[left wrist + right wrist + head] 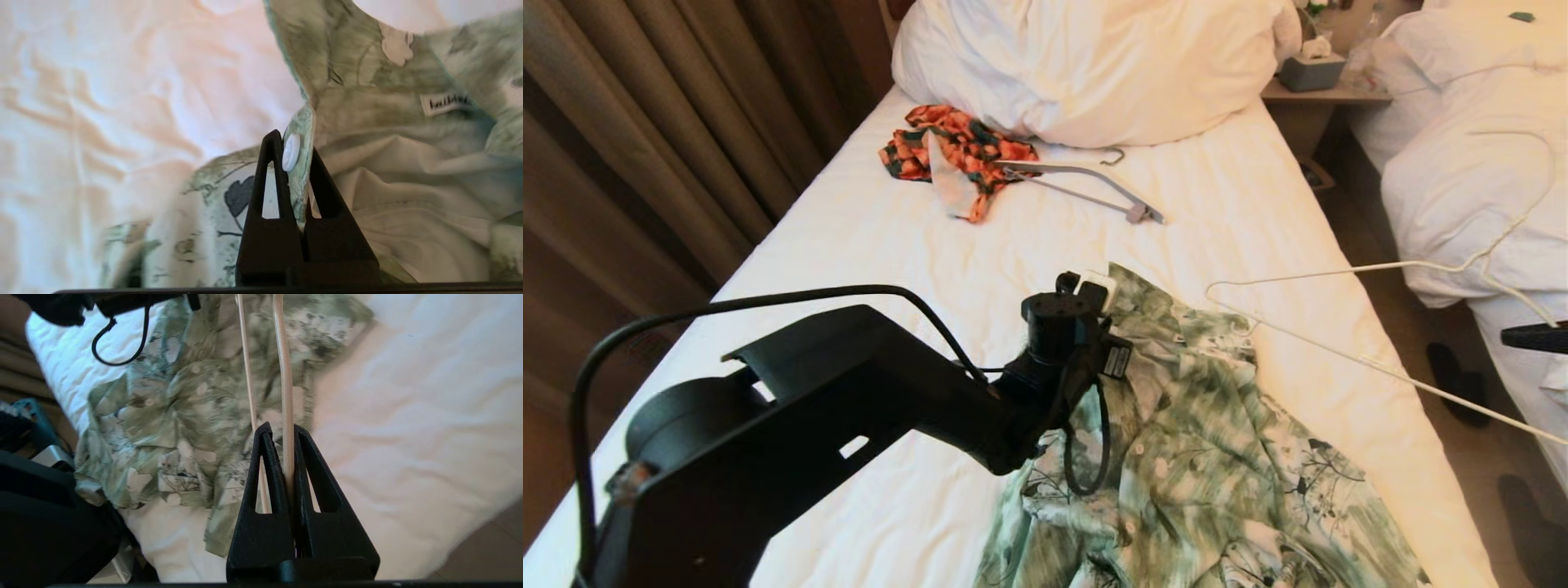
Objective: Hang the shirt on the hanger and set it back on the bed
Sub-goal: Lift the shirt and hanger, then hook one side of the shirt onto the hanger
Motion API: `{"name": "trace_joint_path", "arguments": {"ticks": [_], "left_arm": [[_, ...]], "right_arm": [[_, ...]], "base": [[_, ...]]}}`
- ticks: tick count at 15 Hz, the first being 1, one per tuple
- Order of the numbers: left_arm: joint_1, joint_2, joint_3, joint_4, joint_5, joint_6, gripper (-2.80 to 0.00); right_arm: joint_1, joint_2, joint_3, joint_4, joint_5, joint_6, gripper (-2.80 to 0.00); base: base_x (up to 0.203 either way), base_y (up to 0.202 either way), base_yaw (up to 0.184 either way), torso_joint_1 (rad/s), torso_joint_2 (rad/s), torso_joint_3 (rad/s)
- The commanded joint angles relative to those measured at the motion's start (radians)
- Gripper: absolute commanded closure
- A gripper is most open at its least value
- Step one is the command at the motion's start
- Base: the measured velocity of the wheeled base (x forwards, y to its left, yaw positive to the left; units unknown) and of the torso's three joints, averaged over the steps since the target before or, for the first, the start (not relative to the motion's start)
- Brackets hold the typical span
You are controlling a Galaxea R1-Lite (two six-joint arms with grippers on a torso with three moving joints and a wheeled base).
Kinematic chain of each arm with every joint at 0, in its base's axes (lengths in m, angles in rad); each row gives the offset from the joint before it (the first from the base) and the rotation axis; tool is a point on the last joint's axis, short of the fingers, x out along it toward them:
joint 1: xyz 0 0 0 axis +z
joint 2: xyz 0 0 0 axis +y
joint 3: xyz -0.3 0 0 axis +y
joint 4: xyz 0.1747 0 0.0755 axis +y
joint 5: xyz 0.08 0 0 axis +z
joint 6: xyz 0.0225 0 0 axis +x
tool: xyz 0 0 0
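Bed (pixel 890 269): you see its white sheet filling most of the head view, running from the lower left up to the pillow (pixel 1094 65) at top centre.
Shirt (pixel 1201 441): yours to hang; it lies crumpled on the sheet in the lower centre-right of the head view, collar end towards the middle of the frame.
Left arm: you have it reaching in from the lower left, wrist over the shirt's collar end.
Hanger (pixel 1380 327): your thin cream one slants across the right of the head view, its far tip at the shirt's collar, the rest out over the bed's right edge.
Grey hanger (pixel 1086 184): it lies below the pillow, one end on the orange garment (pixel 956 151).
Left gripper (pixel 297 163): you have it clamped on the shirt's edge, right by a white button (pixel 291 152).
Right gripper (pixel 286 449): yours is closed on a hanger bar, at the head view's right edge.
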Motion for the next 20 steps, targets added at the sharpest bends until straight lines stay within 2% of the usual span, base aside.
{"name": "trace_joint_path", "arguments": {"ticks": [1, 7, 9, 13, 15, 20], "left_arm": [[0.006, -0.08, 0.004, 0.014, 0.002, -0.001, 0.0], [-0.008, -0.24, 0.054, 0.069, 0.017, -0.004, 0.0], [-0.025, -0.281, 0.087, 0.071, 0.018, -0.004, 0.0], [-0.072, -0.337, 0.113, 0.077, 0.032, -0.004, 0.0], [-0.101, -0.365, 0.106, 0.118, 0.031, -0.004, 0.0], [-0.2, -0.367, 0.078, 0.131, 0.036, -0.004, 0.0]], "right_arm": [[0.038, 0.006, 0.001, 0.004, 0.005, -0.001, 0.0], [0.127, 0.057, -0.011, 0.001, 0.004, 0.008, 0.0], [0.158, 0.083, -0.022, -0.049, 0.003, 0.032, 0.0], [0.27, 0.109, -0.022, -0.116, 0.002, 0.071, 0.0], [0.316, 0.111, -0.024, -0.131, -0.001, 0.085, 0.0], [0.346, 0.127, -0.024, -0.168, -0.015, 0.094, 0.0]], "base": [[0.0, 0.0, 0.0, 0.0, 0.0, 0.0], [0.0, 0.0, 0.0, 0.0, 0.0, 0.0], [0.0, 0.0, 0.0, 0.0, 0.0, 0.0], [0.0, 0.0, 0.0, 0.0, 0.0, 0.0], [0.0, 0.0, 0.0, 0.0, 0.0, 0.0], [0.0, 0.0, 0.0, 0.0, 0.0, 0.0]]}}
